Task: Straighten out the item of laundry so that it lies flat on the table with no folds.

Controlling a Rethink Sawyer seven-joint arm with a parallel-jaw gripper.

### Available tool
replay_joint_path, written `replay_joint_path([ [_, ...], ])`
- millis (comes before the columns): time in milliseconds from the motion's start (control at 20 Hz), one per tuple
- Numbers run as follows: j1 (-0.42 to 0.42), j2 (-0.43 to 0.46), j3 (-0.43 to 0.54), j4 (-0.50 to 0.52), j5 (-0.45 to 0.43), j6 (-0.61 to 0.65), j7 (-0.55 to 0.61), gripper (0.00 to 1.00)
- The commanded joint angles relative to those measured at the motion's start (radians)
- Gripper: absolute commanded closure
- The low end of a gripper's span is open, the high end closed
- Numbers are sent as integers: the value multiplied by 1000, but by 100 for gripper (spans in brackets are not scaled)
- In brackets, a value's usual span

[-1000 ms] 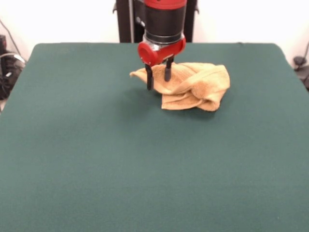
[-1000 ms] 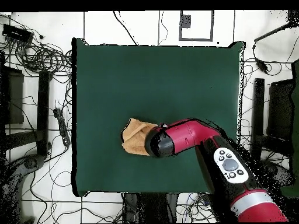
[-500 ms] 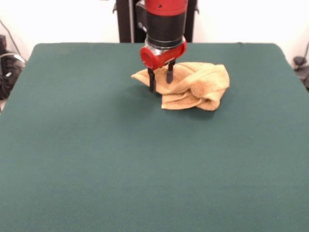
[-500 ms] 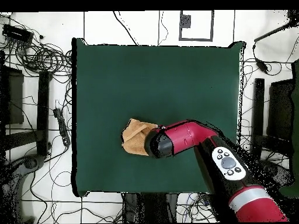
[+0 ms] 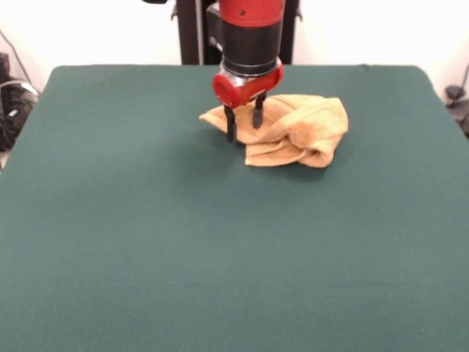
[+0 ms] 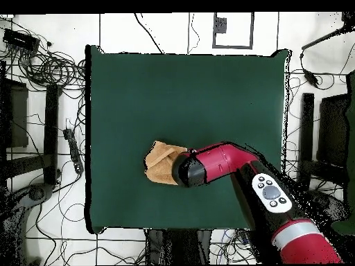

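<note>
The mustard-tan towel (image 5: pixel 300 132) lies crumpled in a folded heap on the dark green table (image 5: pixel 220 257), toward the far side near the pedestal. My gripper (image 5: pixel 244 127) hangs straight down over the towel's left end. Its two black fingers are open, spread over the left flap, with their tips at or just above the cloth. In the overhead view the towel (image 6: pixel 161 163) shows left of the red arm (image 6: pixel 222 163), which hides the gripper and the towel's right part.
The black pedestal (image 5: pixel 192 29) stands behind the table's far edge. Cables and stands lie on the floor around the table (image 6: pixel 55 69) in the overhead view.
The gripper has shifted slightly right and dropped a little toward the towel's left flap. The towel has not moved.
</note>
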Motion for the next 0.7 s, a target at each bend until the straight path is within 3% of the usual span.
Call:
replay_joint_path([
  [50, 1, 55, 36, -62, 3, -32, 19, 0],
  [700, -14, 105, 54, -122, -8, -9, -28, 0],
])
